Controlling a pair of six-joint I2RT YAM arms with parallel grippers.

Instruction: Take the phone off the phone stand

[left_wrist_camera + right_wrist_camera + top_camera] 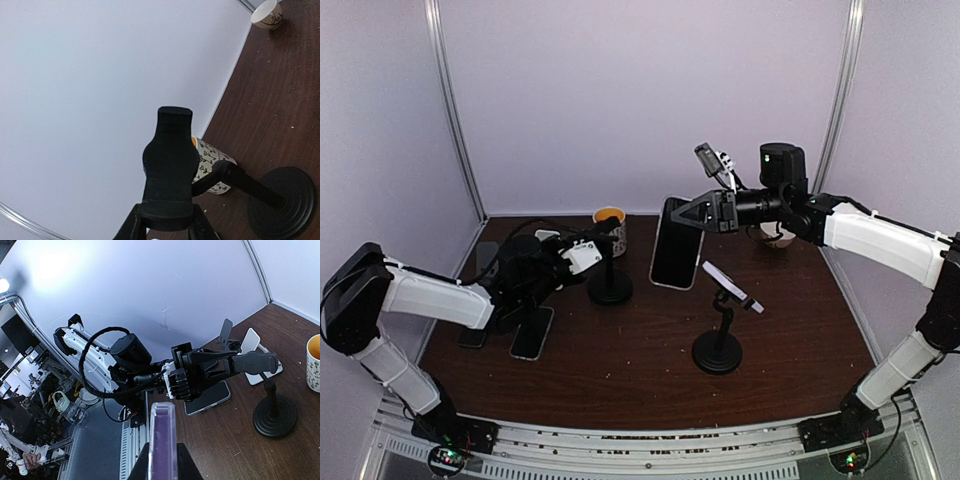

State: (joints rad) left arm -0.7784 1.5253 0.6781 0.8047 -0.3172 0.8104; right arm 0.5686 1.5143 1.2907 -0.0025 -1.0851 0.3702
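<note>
Holding the phone by its top in my R hand, clamped tight. It hangs upright, off the phone stand, near the far edge of the worktop, approx mid-width. L hand is closed on the stand's empty cradle; the stand's base sits just left of the phone, not touching it.

Mug is right behind the stand at the far edge. Bowl is at the far edge too, mostly hidden behind my R wrist. 2nd stand w/ a tilted handset is nearer centre, close to the phone's lower right. Near edge of the worktop is bare, so there's room.

Flat handset and a darker one lie toward the left edge, partly covered by the L arm. Can't tell if the phone's bottom edge clears the worktop. R wrist cam shows only its thin side, cut off at the frame bottom.
</note>
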